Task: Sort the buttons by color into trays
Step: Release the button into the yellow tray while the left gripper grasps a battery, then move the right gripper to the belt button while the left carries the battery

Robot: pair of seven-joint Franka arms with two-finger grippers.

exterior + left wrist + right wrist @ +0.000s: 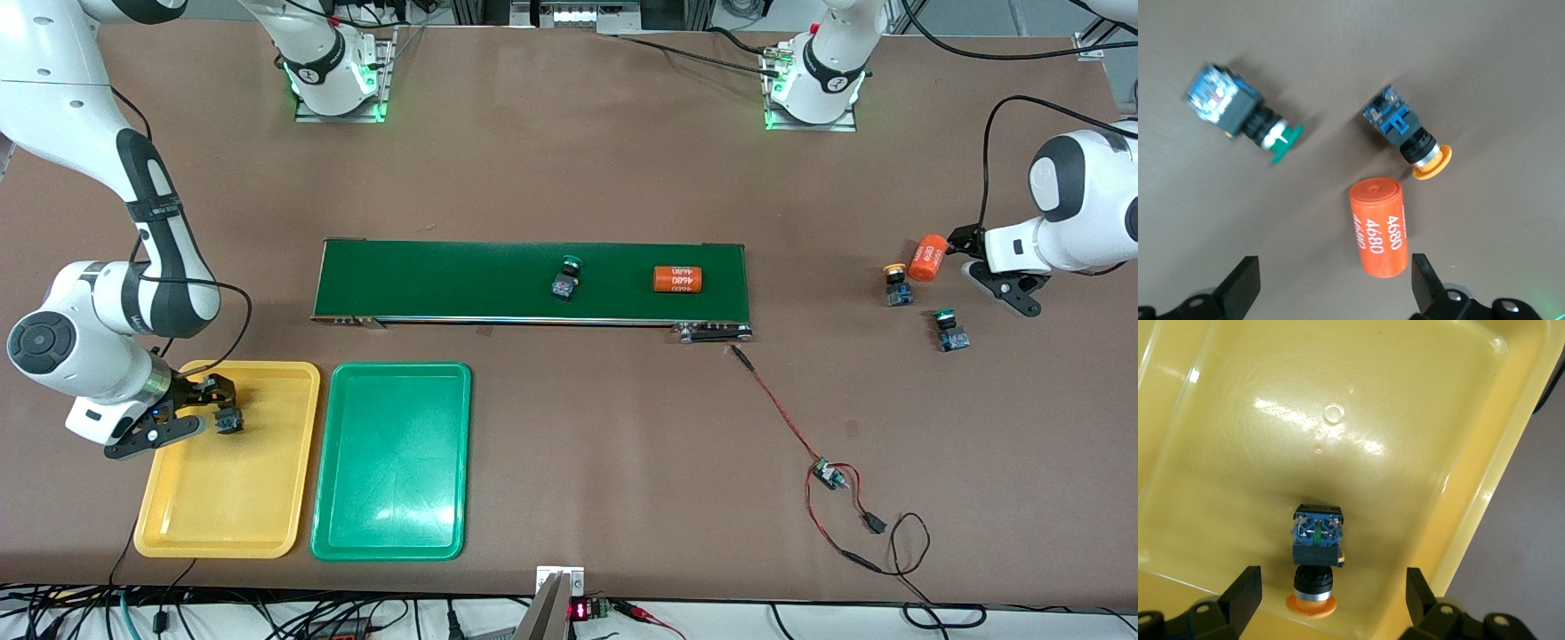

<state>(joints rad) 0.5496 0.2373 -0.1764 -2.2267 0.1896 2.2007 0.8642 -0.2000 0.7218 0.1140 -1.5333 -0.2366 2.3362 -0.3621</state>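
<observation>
My right gripper (203, 409) hangs low over the yellow tray (222, 498), open. A button with a yellow-orange cap (1317, 553) lies in that tray between the spread fingers (1245, 597), touching neither; it also shows as a dark button (229, 420). The green tray (391, 462) beside it holds nothing. A green-capped button (566, 276) lies on the belt. At the left arm's end, my left gripper (965, 256) is open above the table. There lie a yellow-capped button (1408, 133), a green-capped button (1241, 113) and an orange cylinder (1379, 227).
The dark-green conveyor belt (444, 280) crosses the table's middle and carries a second orange cylinder (678, 279). A small circuit board (831, 476) with red and black wires lies nearer the front camera, toward the left arm's end. Cables run along the front edge.
</observation>
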